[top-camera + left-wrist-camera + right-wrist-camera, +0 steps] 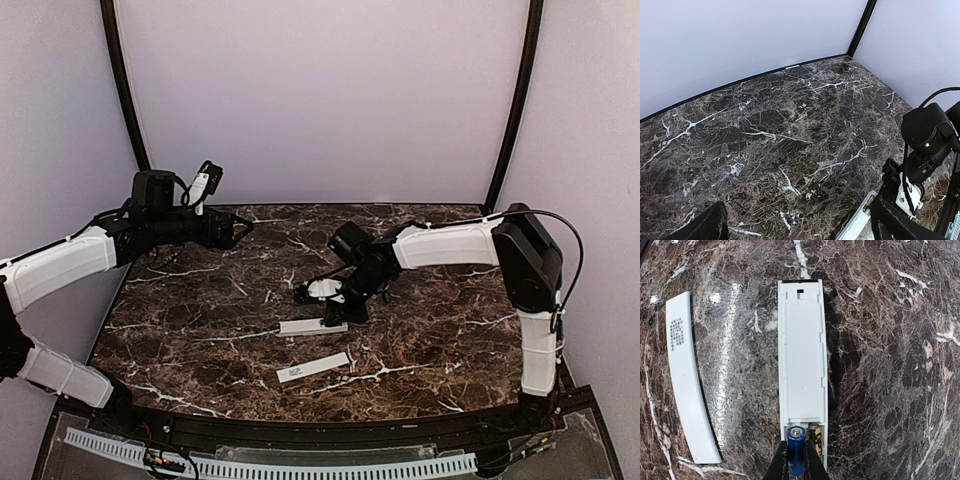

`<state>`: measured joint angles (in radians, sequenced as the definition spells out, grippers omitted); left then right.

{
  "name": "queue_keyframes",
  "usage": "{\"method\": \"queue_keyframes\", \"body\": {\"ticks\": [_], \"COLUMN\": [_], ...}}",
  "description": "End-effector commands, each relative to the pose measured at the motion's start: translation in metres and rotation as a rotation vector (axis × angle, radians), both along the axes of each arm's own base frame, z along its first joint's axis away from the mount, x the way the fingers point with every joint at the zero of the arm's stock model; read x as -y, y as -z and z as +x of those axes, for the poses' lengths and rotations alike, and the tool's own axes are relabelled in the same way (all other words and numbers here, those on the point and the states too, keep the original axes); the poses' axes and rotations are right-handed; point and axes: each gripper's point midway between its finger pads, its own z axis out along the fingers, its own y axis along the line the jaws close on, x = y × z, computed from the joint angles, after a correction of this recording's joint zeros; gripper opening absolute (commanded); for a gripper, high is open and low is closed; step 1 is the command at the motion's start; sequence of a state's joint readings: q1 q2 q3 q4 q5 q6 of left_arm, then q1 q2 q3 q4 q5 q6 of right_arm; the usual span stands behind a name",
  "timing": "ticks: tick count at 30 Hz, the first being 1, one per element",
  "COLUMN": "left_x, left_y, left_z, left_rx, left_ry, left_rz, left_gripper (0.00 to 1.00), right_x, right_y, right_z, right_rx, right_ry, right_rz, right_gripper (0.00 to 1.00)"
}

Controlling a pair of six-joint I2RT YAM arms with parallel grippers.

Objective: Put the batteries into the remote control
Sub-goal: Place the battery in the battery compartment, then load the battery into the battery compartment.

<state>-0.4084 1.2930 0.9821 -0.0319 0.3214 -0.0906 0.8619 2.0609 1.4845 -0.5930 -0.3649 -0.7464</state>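
The white remote control (802, 355) lies lengthwise on the marble, its open battery slot at the near end; it also shows in the top view (312, 326). My right gripper (796, 462) is shut on a blue battery (795, 450) and holds it over the left side of the slot. A second, dark and gold cell (815, 435) lies in the right side of the slot. In the top view the right gripper (340, 305) sits at the remote's right end. My left gripper (240, 228) hovers at the far left, jaws apart, holding nothing.
The thin white cover strip with a dark label (686, 375) lies left of the remote; in the top view it (313, 367) lies nearer the front edge. In the left wrist view the right arm's wrist (925, 145) stands at the right above marble (770, 130).
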Motion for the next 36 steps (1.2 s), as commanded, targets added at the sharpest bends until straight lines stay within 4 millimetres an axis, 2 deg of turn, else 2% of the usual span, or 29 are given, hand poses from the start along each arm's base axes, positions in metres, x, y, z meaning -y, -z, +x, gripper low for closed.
{"method": "queue_keyframes", "body": {"ticks": [1,11,14,16,19,21,23,26,27,28,29,30,31,32,33,34,36], "left_x": [-0.002,-0.002,-0.002,-0.002,-0.005,-0.009,-0.009,0.01,0.019,0.025,0.034,0.035,0.043,0.04,0.044,0.042,0.045], "left_y": [0.001,0.001,0.001,0.002,0.007,0.015,0.025,0.043,0.063,0.069,0.086,0.1,0.104,0.12,0.121,0.133,0.147], "left_z": [0.0,0.0,0.0,0.0,0.003,0.007,0.009,-0.009,-0.026,-0.035,-0.055,-0.067,-0.077,-0.088,-0.094,-0.102,-0.117], "left_rx": [0.003,0.004,0.004,0.006,0.012,0.013,0.014,-0.01,-0.038,-0.034,-0.019,-0.019,0.045,0.035,0.076,0.059,0.068], "left_ry": [0.0,0.0,0.001,0.0,-0.013,-0.03,-0.012,0.181,0.294,0.358,0.482,0.533,0.594,0.621,0.653,0.674,0.74], "left_rz": [0.007,0.007,0.008,0.011,0.037,0.071,0.117,0.191,0.256,0.295,0.379,0.418,0.458,0.477,0.489,0.504,0.557], "left_gripper": [0.99,0.99,0.99,0.99,0.99,0.99,0.99,0.99,0.99,0.99,0.99,0.99,0.99,0.99,0.99,0.99,0.99], "right_x": [0.011,0.01,0.006,0.0,-0.013,-0.022,-0.027,-0.022,-0.019,-0.014,-0.009,-0.003,0.005,0.013,0.021,0.026,0.035], "right_y": [0.013,0.009,0.0,-0.013,-0.046,-0.079,-0.121,-0.188,-0.207,-0.225,-0.235,-0.248,-0.259,-0.263,-0.269,-0.271,-0.256], "right_z": [-0.006,-0.006,-0.005,-0.001,0.008,0.017,0.029,0.054,0.06,0.063,0.06,0.057,0.059,0.064,0.07,0.071,0.079], "right_rx": [-0.01,-0.014,-0.011,-0.001,0.031,0.074,0.133,0.215,0.2,0.159,0.096,0.03,-0.02,-0.1,-0.146,-0.186,-0.291], "right_ry": [0.001,0.007,0.012,0.028,0.076,0.12,0.181,0.328,0.371,0.393,0.388,0.372,0.38,0.443,0.465,0.453,0.549], "right_rz": [-0.07,-0.079,-0.062,-0.032,0.055,0.151,0.272,0.472,0.545,0.627,0.692,0.764,0.825,0.853,0.875,0.875,0.792], "right_gripper": [0.11,0.16,0.17,0.17,0.17,0.18,0.23,0.27,0.27,0.29,0.33,0.38,0.45,0.48,0.4,0.29,0.24]}}
